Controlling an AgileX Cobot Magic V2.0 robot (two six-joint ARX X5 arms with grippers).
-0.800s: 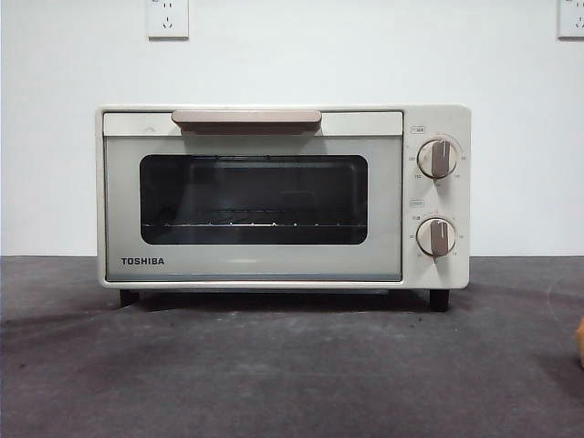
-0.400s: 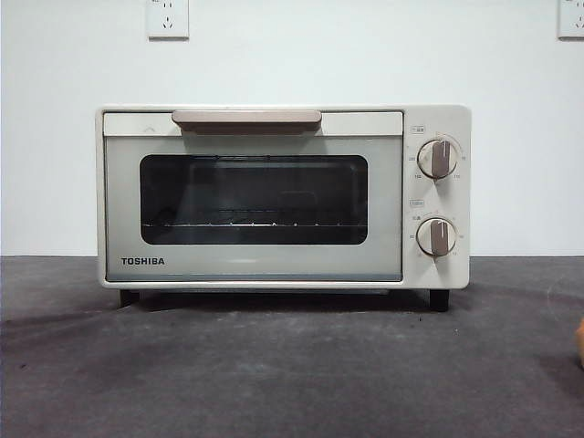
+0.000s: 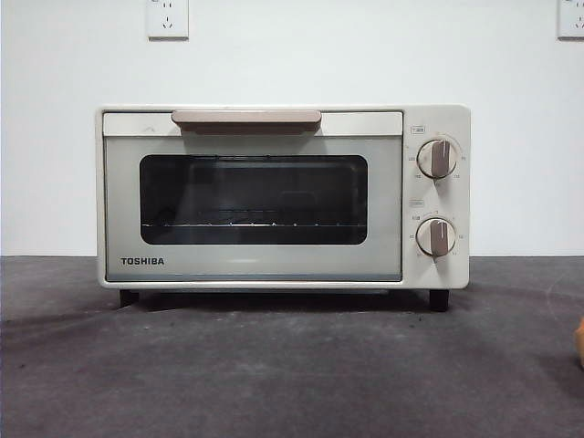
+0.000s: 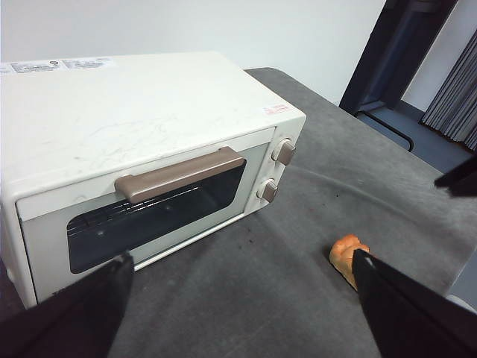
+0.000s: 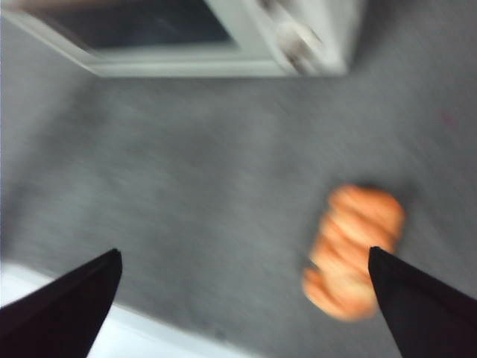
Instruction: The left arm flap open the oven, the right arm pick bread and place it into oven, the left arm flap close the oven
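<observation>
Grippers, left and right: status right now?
Left tool: open, holding nothing, facing the closed oven.
Right tool: open, holding nothing, above the table with the bread near one jaw.

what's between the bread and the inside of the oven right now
The oven door is shut, handle up, so it blocks the way in. The bread lies on bare table in front of the knob side; nothing else visible stands between.
</observation>
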